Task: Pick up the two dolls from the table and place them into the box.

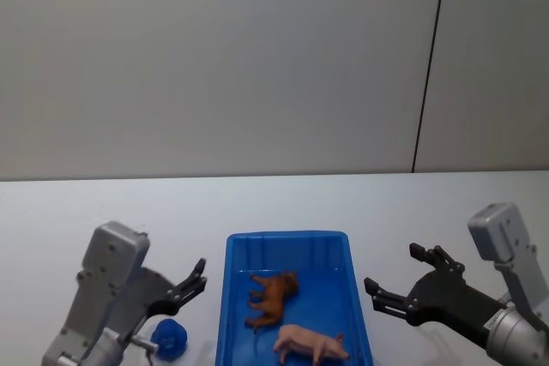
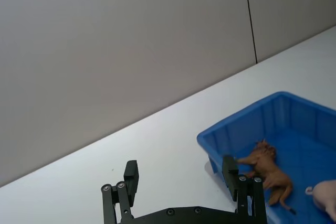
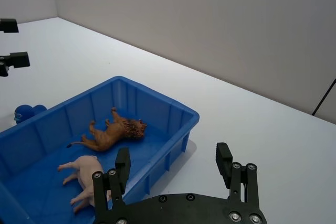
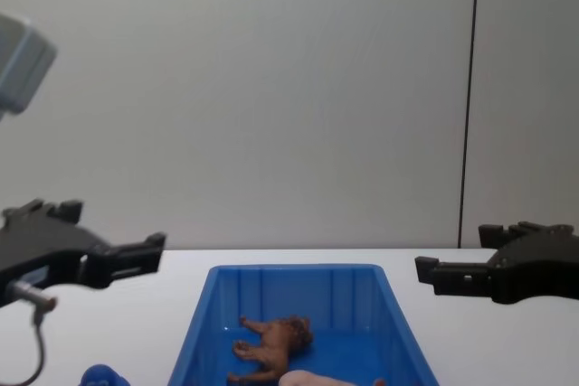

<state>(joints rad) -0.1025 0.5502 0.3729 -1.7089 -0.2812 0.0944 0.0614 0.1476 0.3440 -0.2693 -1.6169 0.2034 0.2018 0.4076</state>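
- While it lies on its side inside the bright blue ribbed box [image 1: 287, 236], the reddish-brown doll [image 1: 273, 296] shows a shaggy head and a thin tail.
- The pale pink pig [image 1: 310, 345] lies just beside it, nearer the robot.
- The left gripper [image 1: 190, 285] and right gripper [image 1: 390, 269] flank the box above the table [image 1: 429, 203], fingers spread and empty.

One pig [image 1: 310, 345], one brown doll [image 1: 273, 297], one box [image 1: 287, 236], seemingly one blue object [image 1: 170, 338].

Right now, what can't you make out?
Pig: chest view, bottom edge cuts off most of it; left wrist view, right edge does.
Small blue thing: chest view, cut by bottom edge; right wrist view, mostly behind the box wall.
Box's near end: head view, below bottom edge.
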